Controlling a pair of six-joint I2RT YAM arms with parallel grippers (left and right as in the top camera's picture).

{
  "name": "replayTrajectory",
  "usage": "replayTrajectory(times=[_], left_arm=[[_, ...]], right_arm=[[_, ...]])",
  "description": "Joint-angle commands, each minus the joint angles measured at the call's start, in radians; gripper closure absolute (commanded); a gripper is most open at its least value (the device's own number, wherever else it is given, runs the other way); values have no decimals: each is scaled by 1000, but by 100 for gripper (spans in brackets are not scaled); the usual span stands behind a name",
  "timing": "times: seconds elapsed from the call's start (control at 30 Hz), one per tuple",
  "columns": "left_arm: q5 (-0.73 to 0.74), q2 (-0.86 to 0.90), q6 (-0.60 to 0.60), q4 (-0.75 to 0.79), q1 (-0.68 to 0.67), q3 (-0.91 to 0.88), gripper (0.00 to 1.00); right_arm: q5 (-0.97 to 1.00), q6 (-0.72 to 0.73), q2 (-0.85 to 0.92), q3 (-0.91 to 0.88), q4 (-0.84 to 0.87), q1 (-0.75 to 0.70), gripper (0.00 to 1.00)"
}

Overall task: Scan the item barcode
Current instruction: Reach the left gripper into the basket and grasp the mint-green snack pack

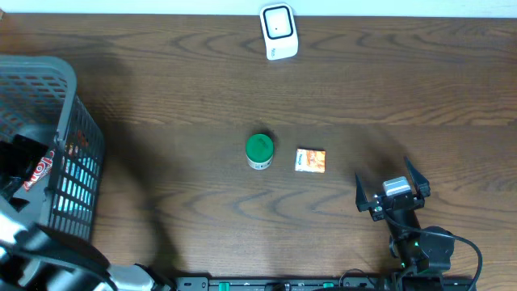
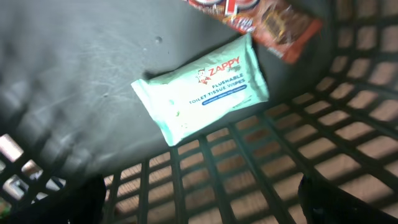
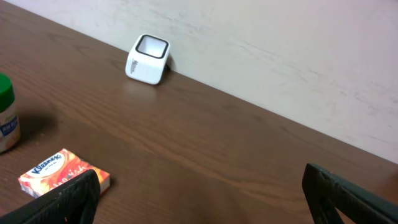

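Left tool [image 2: 199, 186] wide above mint ZAPPY wipes pack [image 2: 202, 87] in basket [image 2: 74, 74]; right tool [image 3: 200, 175] wide, empty

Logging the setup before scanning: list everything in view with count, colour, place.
brown wooden table: one, brown, under everything
grey plastic lattice basket: one, grey, table's left
mint-green wipes pack: one, mint, inside basket
reddish snack packet: one, reddish, inside basket
white boxy barcode scanner: one, white, table's far edge
green-lidded round jar: one, green lid, table centre
orange cardboard tissue box: one, orange, right of jar
left hand: one, black, open, inside basket
right hand: one, black, open, right of box
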Motion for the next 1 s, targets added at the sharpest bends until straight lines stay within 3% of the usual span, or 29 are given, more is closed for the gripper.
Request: replayTrajectory(times=[0.0,0.23,0.87,0.97], left_arm=[[33,55,106,-9,3,-3,1],[18,163,209,5,3,-3,5],[5,424,224,42,3,-3,5],[30,445,224,51,3,-6,10]], right_arm=[[1,14,-2,-1,-5,15,1],[1,14,-2,-1,-5,15,1],[1,14,-2,-1,-5,15,1],[1,14,-2,-1,-5,15,1]])
